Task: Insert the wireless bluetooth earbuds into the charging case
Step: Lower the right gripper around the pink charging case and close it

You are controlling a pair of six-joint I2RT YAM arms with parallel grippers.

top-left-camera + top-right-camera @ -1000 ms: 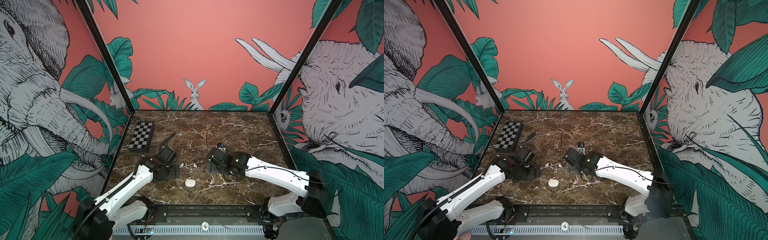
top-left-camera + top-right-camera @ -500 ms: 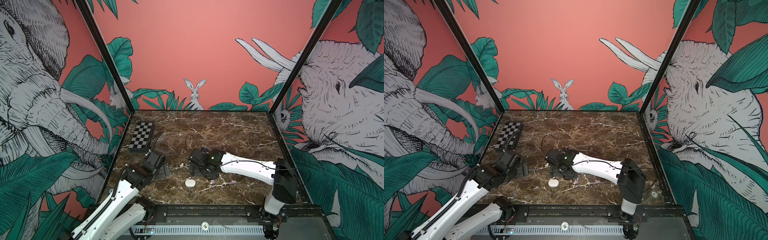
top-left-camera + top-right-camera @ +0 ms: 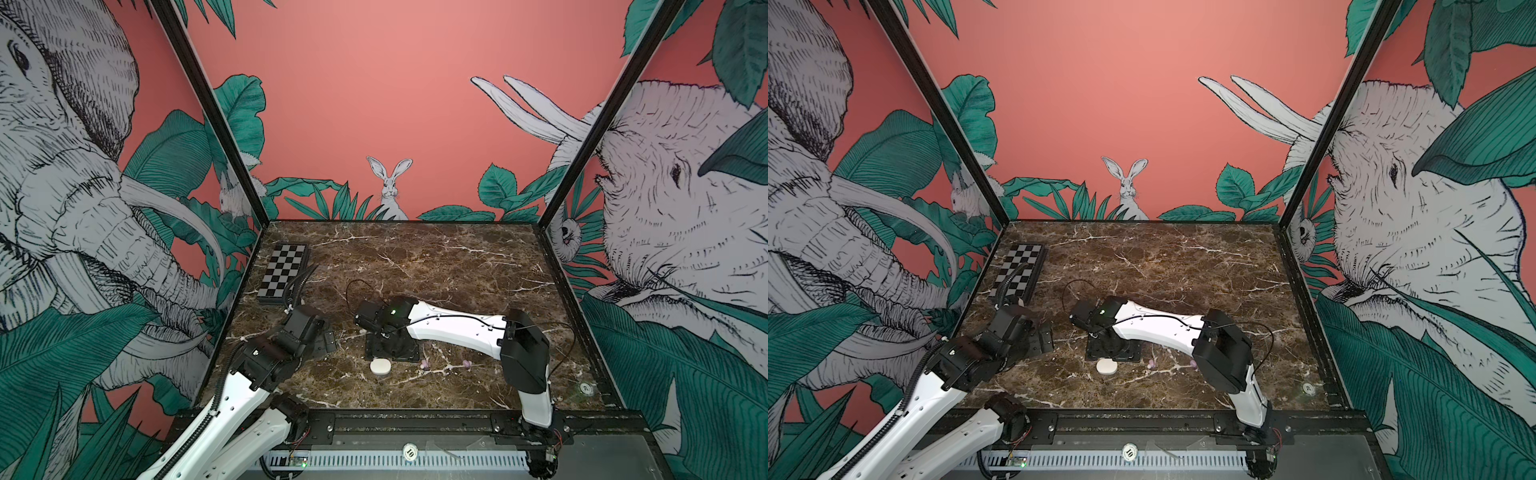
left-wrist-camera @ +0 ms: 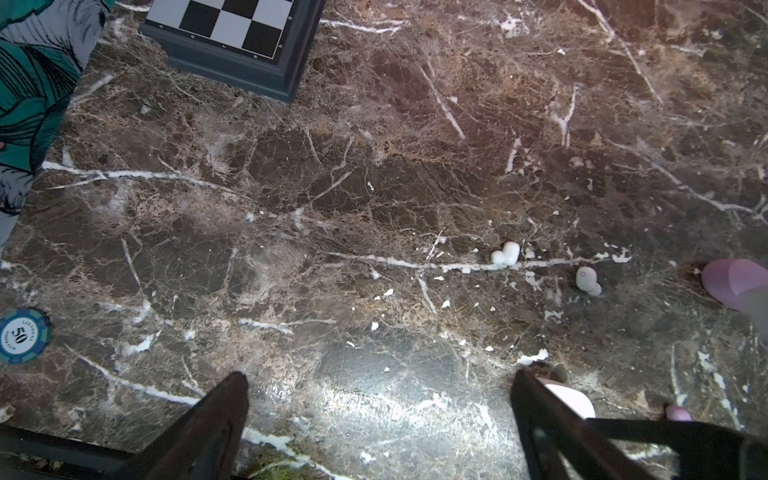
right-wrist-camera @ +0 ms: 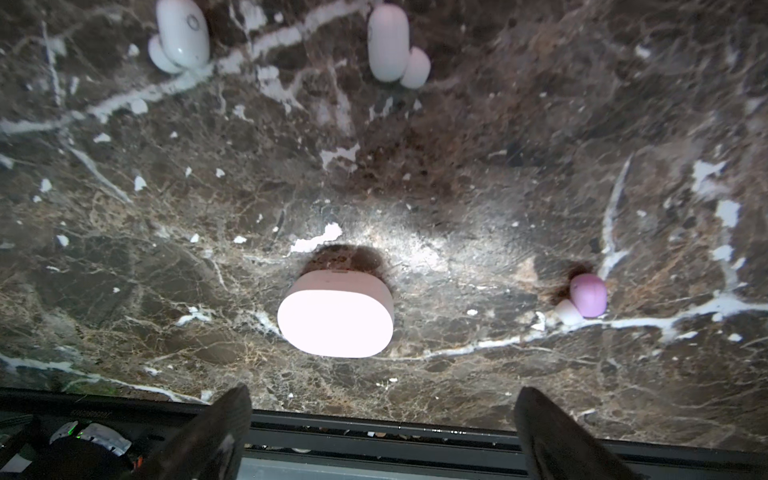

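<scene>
- Step in hand, as I judge it: the approach. Nothing is gripped and no bud is in a case.
- The left end effector (image 4: 378, 376) is spread wide and empty over the bare counter (image 4: 291, 208).
- The right end effector (image 5: 382, 390) is also wide and empty, with the white case (image 5: 336, 320) just ahead.
- The case lies closed. The white buds (image 5: 183, 35) are beyond it and a lilac bud (image 5: 587, 296) is off to one side.
- The next move likely calls for opening the case, then a careful pinch on a tiny, glossy bud.
</scene>
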